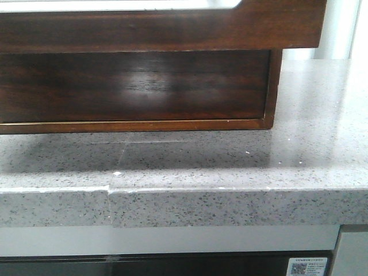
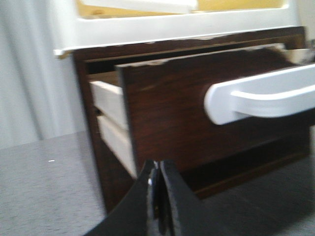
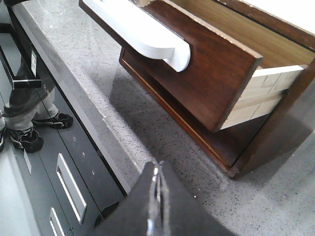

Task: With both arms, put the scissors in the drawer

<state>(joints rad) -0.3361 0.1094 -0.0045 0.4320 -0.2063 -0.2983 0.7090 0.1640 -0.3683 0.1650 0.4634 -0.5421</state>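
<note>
Scissors are nowhere to be seen in any of the three views, so whether they already lie inside cannot be told; the right wrist view shows only part of the drawer's pale floor, and that part is bare. The drawer [image 3: 216,73] stands pulled out of its dark cabinet frame [image 3: 275,132], its white handle [image 3: 142,29] across the front panel, so the opening step looks done. In the front view the lower part of the drawer's front panel and the cabinet's dark recess below it fill the upper frame from 10 to 2 o'clock above the speckled grey counter [image 1: 230,167]. The left gripper [image 2: 157,196] hangs just before the drawer front with fingers pressed together on nothing; the right gripper [image 3: 155,201] is likewise closed and empty, over the counter edge. Shutting the drawer appears to remain.
</note>
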